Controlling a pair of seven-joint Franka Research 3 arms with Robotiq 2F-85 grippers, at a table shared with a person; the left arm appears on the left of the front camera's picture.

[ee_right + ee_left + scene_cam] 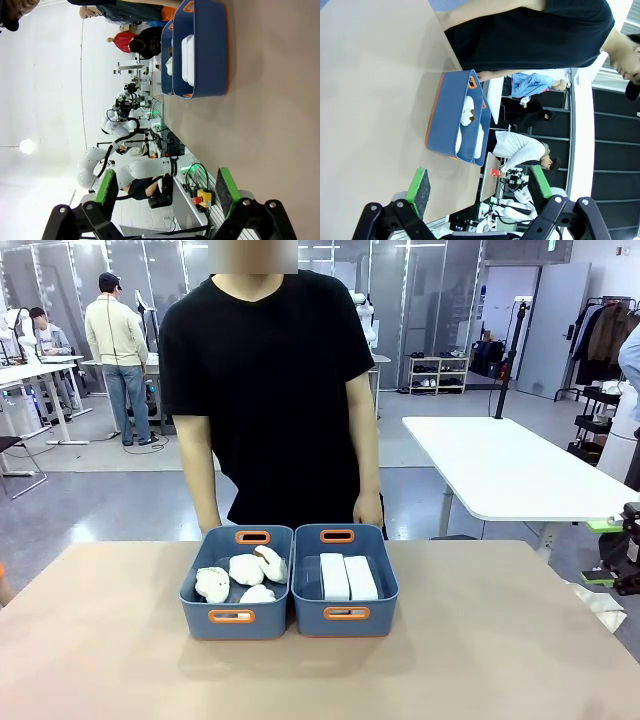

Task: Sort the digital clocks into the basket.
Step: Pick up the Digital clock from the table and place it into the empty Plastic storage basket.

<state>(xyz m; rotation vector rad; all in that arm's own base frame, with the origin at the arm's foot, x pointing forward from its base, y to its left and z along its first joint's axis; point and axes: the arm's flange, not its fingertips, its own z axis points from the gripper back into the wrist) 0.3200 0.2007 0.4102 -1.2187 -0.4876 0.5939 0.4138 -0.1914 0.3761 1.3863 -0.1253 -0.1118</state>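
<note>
Clocks [347, 577]: 2 white blocks lying side by side in the right-hand basket [345, 613], long axes running from near end to far end. Largest first: table [320, 680], then the 2 blue-grey bins touching at its far middle, person's hand [368, 508] just behind the right one. Left bin [236, 617] packed with fluffy cloud shapes [240, 575]. Sorting judged finished. Left gripper [479, 190] spread wide, grasping nothing, bins ahead of it. Right gripper [165, 187] likewise spread and bare, clocks well ahead across bare table, neither arm clearly nearer.
</note>
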